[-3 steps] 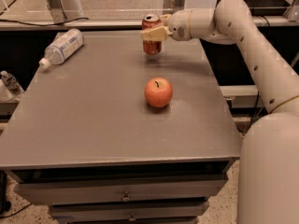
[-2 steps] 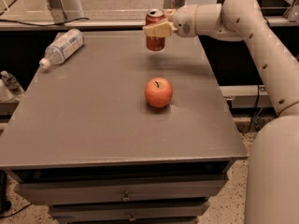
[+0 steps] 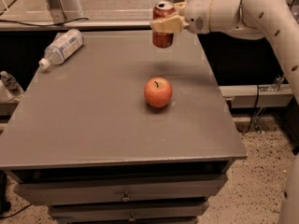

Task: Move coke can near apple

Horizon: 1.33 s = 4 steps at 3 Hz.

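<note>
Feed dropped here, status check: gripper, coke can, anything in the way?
Gripper shut on coke can, held above table. Apple apart, nearer the front. Water bottle at far corner, off path.

My arm (image 3: pixel 261 13): smooth off-white shell, fat rounded tubes, thin seams between links. Few small dark round holes (image 3: pixel 276 32) along outer link. Wrist section (image 3: pixel 219 14): cylindrical, same off-white, patch of tiny dark dots on rounded end housing. My gripper (image 3: pixel 162 25) up over far side of flat grey bench (image 3: pixel 93 125); jaws tan, flat, blunt-tipped, clamped on small red aluminium coke can (image 3: pixel 162 39). Pale curved body panel (image 3: pixel 290 195) at lower right edge.
</note>
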Each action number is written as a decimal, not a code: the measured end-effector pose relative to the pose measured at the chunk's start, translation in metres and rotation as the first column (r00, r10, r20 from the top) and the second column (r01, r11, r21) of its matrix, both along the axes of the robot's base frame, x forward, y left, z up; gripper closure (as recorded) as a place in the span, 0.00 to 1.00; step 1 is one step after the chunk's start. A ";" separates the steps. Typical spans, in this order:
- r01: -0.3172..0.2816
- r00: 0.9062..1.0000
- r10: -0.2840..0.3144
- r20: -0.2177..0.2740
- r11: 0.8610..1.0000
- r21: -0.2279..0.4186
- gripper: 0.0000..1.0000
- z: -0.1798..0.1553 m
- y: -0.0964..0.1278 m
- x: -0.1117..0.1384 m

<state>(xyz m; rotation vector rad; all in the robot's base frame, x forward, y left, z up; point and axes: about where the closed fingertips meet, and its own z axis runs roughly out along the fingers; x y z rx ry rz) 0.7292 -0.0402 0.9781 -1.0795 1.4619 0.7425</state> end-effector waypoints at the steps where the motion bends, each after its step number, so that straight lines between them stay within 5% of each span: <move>1: 0.003 1.000 -0.003 0.000 1.000 0.006 1.00 0.008 -0.008 -0.029; 2: 0.004 1.000 -0.004 0.009 1.000 0.002 1.00 0.015 -0.017 -0.054; 4: 0.118 0.993 -0.119 -0.015 0.993 -0.020 1.00 -0.003 -0.075 -0.086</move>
